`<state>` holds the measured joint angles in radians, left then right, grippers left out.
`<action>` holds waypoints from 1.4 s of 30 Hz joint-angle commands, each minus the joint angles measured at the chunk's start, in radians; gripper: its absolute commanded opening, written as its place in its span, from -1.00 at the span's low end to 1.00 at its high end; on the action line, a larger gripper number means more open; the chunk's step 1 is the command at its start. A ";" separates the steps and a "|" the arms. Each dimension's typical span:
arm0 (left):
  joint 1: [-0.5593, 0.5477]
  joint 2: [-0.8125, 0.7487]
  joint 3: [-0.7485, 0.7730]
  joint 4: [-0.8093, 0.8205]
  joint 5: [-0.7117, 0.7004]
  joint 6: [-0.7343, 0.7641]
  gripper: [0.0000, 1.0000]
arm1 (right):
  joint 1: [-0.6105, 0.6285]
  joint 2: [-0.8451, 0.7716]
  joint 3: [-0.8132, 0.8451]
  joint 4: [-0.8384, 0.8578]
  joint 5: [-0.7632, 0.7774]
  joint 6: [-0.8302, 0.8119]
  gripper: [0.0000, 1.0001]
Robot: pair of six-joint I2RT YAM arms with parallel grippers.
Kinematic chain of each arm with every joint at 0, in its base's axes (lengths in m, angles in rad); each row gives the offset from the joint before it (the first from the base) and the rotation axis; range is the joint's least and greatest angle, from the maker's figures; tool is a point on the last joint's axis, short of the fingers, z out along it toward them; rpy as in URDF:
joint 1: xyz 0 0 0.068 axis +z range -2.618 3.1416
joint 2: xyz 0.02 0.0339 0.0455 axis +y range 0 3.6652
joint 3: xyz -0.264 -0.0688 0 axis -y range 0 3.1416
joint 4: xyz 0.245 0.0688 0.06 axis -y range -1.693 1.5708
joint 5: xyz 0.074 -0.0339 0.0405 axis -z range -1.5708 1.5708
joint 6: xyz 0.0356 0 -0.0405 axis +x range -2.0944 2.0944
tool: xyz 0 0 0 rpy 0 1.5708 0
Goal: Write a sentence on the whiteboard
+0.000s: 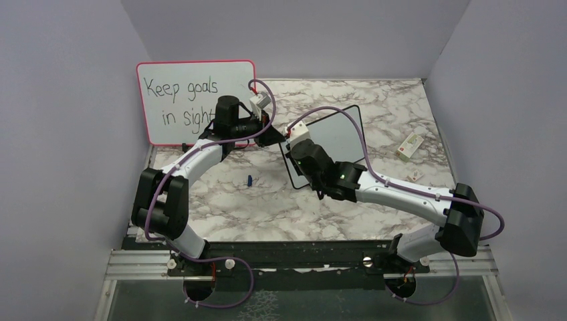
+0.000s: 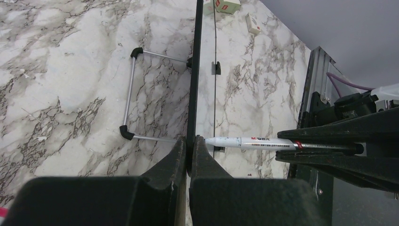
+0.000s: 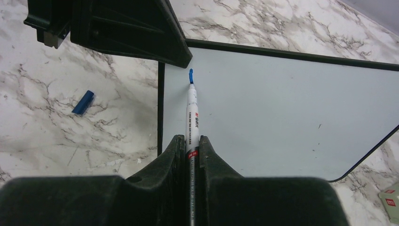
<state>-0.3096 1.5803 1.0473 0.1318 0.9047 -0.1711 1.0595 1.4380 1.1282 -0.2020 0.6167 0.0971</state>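
Marble-veined table (image 1: 220, 207) — lilac walls (image 1: 301, 33) on three sides; whiteboard (image 1: 337, 132) standing on it.

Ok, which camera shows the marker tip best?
Right wrist: the blue marker tip shows clearly against the whiteboard. Left wrist shows the marker side-on, tip hidden by the board's edge. Top view: the right arm covers it.

From above, the left arm (image 1: 200, 157) covers the end of the black words (image 1: 167, 90) on the pink board (image 1: 200, 72). The right arm (image 1: 374, 190) hides the lower left part of the whiteboard (image 1: 341, 134). The print on the box (image 1: 409, 145) is too small to read. The left wrist view shows only the whiteboard's thin edge, so its face is hidden. The back of the pen (image 3: 192, 113) is lost inside the right gripper (image 3: 192, 139). The right wrist picture cuts off the whiteboard's right side.
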 commanded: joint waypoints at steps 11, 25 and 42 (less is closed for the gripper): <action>0.004 -0.004 0.005 -0.040 0.010 0.052 -1.00 | 0.005 0.013 0.022 -0.091 -0.011 0.051 -0.99; 0.004 -0.003 0.003 -0.040 0.011 0.053 -1.00 | 0.005 -0.006 0.014 -0.104 -0.021 0.068 -0.99; 0.004 -0.002 0.003 -0.040 0.013 0.054 -1.00 | 0.005 -0.060 -0.023 0.002 -0.004 0.049 -0.99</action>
<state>-0.3096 1.5803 1.0489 0.1310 0.9089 -0.1707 1.0595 1.3762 1.1156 -0.2371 0.6056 0.1452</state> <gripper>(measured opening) 0.020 0.156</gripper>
